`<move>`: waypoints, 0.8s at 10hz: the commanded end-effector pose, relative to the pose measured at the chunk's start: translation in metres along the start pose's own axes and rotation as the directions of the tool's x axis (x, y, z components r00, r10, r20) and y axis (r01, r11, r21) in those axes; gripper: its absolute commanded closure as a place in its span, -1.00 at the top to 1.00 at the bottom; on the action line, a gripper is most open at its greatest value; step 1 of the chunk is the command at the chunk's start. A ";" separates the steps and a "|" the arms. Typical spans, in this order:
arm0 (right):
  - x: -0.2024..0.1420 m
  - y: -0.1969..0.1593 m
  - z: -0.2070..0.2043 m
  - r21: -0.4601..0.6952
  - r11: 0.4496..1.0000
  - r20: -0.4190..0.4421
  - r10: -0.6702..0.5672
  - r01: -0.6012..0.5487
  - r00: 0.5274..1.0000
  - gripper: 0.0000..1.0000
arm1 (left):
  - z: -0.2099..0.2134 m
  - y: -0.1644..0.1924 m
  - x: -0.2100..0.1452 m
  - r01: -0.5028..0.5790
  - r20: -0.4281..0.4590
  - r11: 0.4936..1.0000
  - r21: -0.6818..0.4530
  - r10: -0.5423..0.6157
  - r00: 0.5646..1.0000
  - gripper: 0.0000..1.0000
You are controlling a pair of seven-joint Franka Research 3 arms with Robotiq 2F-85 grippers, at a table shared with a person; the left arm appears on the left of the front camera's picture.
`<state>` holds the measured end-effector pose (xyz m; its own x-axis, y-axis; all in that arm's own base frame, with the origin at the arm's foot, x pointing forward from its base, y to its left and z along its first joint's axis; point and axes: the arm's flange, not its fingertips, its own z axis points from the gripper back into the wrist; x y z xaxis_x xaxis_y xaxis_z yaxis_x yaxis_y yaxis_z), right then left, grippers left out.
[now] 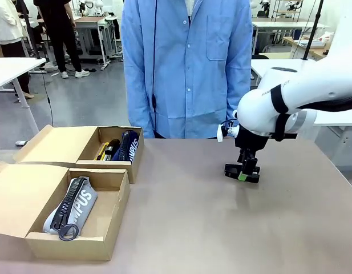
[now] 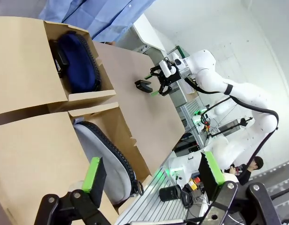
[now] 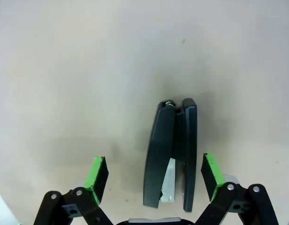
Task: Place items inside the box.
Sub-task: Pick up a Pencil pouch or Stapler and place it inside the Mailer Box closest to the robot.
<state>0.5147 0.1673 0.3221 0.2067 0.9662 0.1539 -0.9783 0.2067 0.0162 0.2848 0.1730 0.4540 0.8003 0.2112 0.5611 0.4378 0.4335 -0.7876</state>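
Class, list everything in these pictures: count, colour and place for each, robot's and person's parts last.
table: one, brown, under everything
near box: one, cardboard, open, table's left front
far box: one, cardboard, open, behind it
grey pouch: one, grey, inside the near box
navy pouch: one, navy, inside the far box
knife: one, yellow, far box, beside the navy pouch
stapler: one, black, on the table's right
person: one, blue shirt, standing at the far side
left gripper: one, black with green pads, open, facing the boxes
right gripper: one, same colours, open, straddling the stapler
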 end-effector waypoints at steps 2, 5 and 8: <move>-0.013 -0.006 -0.024 -0.031 0.998 0.001 0.057 -0.057 0.998 1.00 | -0.001 -0.001 0.000 0.020 0.020 1.000 -0.018 -0.020 1.000 1.00; -0.027 -0.005 -0.036 -0.032 0.999 0.022 0.022 -0.021 1.000 1.00 | -0.001 -0.001 0.000 0.020 0.020 1.000 -0.018 -0.020 1.000 1.00; -0.030 -0.003 -0.036 -0.032 0.999 0.032 0.015 -0.014 0.999 1.00 | -0.001 -0.001 0.000 0.020 0.020 1.000 -0.018 -0.020 1.000 1.00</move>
<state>0.5193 0.1529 0.2888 0.2061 0.9644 0.1657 -0.9778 0.2095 -0.0030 0.2848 0.1730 0.4540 0.8003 0.2112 0.5611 0.4379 0.4335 -0.7876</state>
